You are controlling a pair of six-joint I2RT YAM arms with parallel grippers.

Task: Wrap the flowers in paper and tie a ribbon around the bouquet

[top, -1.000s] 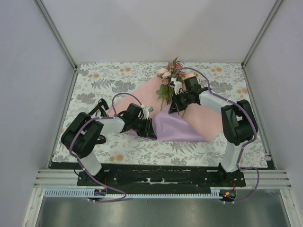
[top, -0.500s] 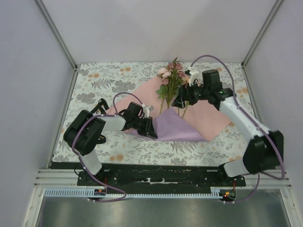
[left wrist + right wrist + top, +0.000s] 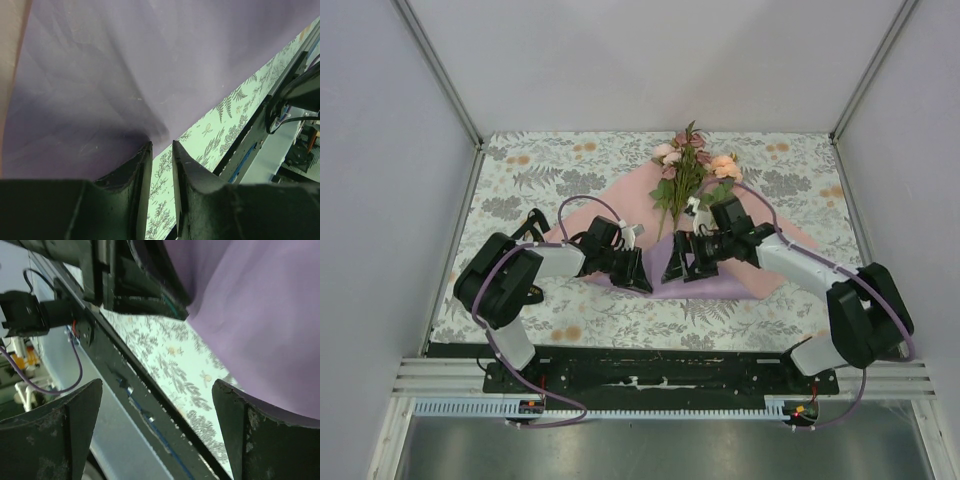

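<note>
The flowers (image 3: 685, 170) lie at the back of the table, stems on the paper (image 3: 620, 200), which shows pink with a lilac flap (image 3: 725, 282) folded over its near part. My left gripper (image 3: 640, 278) rests at the flap's left near edge; its jaws (image 3: 161, 145) stand a narrow gap apart, with tablecloth showing between them and the lilac paper (image 3: 125, 65) just past the tips. My right gripper (image 3: 678, 274) hovers wide open (image 3: 157, 385) over the flap's near edge, beside the lilac paper (image 3: 260, 315) and close to the left one. The ribbon is out of view.
A floral tablecloth (image 3: 540, 160) covers the table. The black base rail (image 3: 660, 365) and metal frame run along the near edge. White walls close in the sides and back. Purple cables (image 3: 582, 203) loop over both arms.
My right gripper let go at the flower stems, opened wide, rose, then moved over the lilac flap near my left gripper. The left arm barely moved.
</note>
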